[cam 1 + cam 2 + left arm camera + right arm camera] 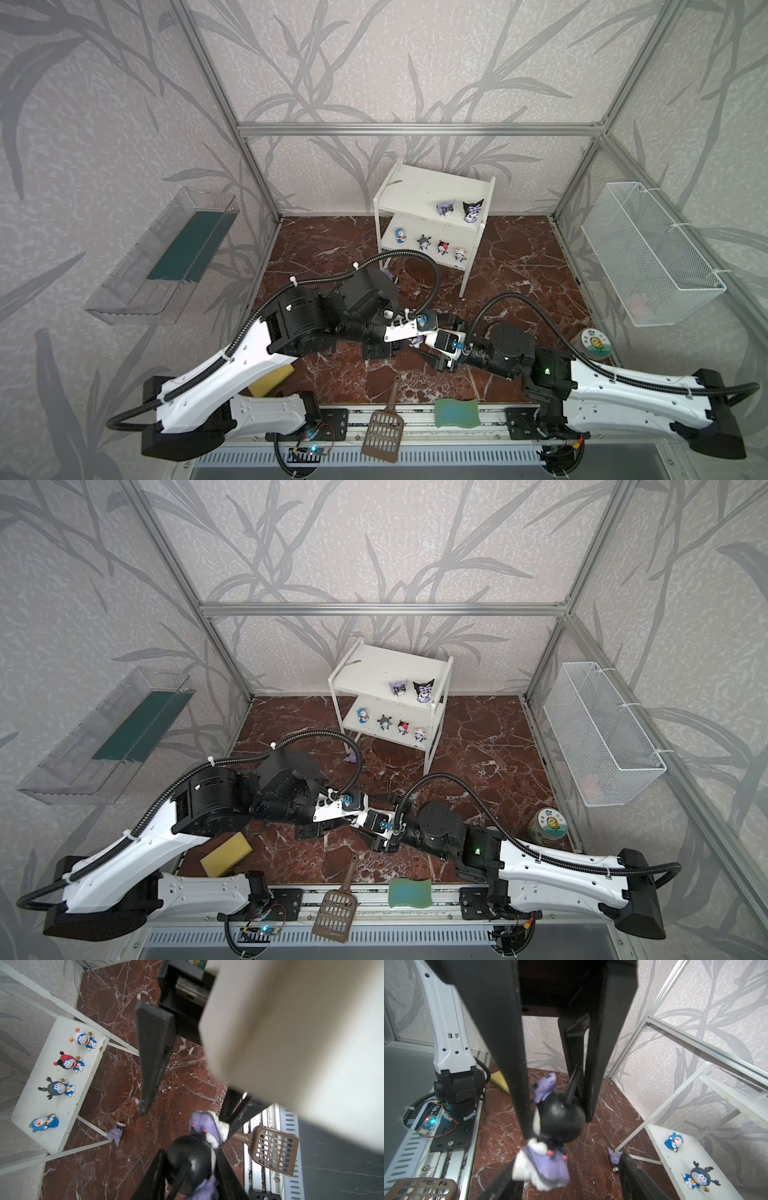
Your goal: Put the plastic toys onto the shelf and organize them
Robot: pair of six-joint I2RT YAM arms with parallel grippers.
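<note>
Purple-and-black toy (193,1159) is clamped by its head in the left pincer (558,1128); the right pincer (566,1161) is spread part-open around its body, a gap seen at one finger

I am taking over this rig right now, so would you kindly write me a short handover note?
Left pincer: shut on the head of a black-headed purple toy.
Right pincer: open around that toy's lower half, not yet gripping.
Done: two purple toys stand on the shelf top board, and four blue toys on its lower board.
Left: shelve the held toy, then the fallen purple toy lying on the floor by a shelf leg.
</note>
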